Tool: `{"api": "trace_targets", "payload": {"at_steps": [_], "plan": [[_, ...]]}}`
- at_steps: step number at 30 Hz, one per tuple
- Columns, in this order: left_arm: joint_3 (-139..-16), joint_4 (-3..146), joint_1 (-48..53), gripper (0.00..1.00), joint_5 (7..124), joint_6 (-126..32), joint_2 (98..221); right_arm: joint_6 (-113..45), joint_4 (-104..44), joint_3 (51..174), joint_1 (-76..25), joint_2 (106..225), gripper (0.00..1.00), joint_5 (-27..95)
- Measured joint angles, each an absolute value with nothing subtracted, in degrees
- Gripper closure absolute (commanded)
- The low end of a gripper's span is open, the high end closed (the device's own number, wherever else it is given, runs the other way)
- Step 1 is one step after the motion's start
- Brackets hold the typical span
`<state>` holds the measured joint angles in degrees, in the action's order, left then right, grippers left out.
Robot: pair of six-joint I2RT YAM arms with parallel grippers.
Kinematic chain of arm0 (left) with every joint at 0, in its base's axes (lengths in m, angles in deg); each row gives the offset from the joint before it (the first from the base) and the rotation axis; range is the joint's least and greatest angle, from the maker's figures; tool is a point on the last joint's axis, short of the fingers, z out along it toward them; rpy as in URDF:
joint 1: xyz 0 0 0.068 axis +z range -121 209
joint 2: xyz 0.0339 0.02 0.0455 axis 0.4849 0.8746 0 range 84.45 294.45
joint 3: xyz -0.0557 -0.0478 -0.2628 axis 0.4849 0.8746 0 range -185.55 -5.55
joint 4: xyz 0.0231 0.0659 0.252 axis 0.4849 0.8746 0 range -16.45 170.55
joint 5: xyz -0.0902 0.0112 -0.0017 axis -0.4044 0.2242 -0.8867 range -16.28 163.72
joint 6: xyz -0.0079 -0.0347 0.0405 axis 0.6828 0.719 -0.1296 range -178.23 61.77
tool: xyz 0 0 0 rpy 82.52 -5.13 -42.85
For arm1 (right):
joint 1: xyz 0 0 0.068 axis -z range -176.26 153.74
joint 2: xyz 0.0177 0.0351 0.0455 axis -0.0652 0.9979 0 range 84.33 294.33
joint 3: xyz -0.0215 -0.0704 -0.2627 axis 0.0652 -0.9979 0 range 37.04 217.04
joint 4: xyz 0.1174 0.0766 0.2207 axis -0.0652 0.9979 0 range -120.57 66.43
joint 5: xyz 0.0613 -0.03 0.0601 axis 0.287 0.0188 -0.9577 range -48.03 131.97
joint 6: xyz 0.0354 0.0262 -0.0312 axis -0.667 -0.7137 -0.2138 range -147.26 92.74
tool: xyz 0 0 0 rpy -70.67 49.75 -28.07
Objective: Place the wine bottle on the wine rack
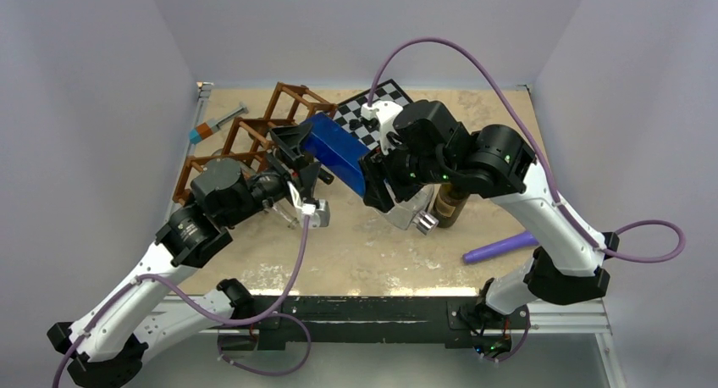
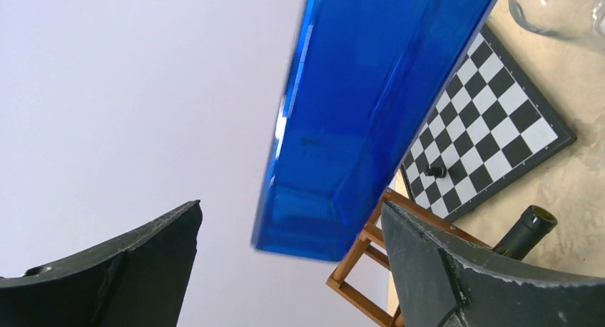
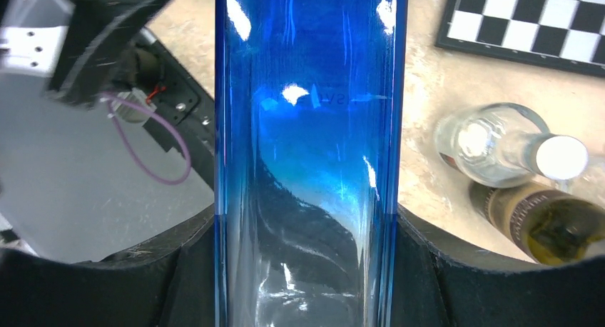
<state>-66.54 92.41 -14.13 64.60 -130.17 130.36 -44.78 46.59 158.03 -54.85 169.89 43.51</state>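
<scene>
Right jaws: clamped on the blue wine bottle point(image 3: 310, 127), which is held off the counter point(image 1: 364, 252).
Left jaws: apart, with the bottle's base just ahead of them.
Writing: faint embossing on the glass, unreadable.
Wine rack point(image 1: 245, 138): just beside the left jaws.

On your sandy bench point(image 1: 372, 252) a black-and-white checkerboard point(image 2: 492, 113) lies flat at the far side, with one small black piece point(image 2: 435, 171) standing on it. Nearer you, a clear glass bottle point(image 3: 499, 145) with a pale cap and a dark bottle point(image 3: 549, 227) stand side by side. You'll see a purple rod point(image 1: 499, 246) lying near the right edge, and an orange-and-blue pen-like tool point(image 1: 216, 124) at the far left corner.
</scene>
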Motion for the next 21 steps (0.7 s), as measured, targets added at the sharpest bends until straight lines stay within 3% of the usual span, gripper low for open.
{"api": "trace_targets", "payload": {"at_steps": [9,21], "plan": [[-71.68,98.31,-14.13,0.01,63.99,-116.47,126.12,-46.24,45.72,151.30,-54.30,168.16,1.00,50.02],[-74.71,100.76,-14.13,0.01,66.63,-78.48,119.54,-47.01,30.75,131.00,-54.35,165.76,1.00,44.41]]}}
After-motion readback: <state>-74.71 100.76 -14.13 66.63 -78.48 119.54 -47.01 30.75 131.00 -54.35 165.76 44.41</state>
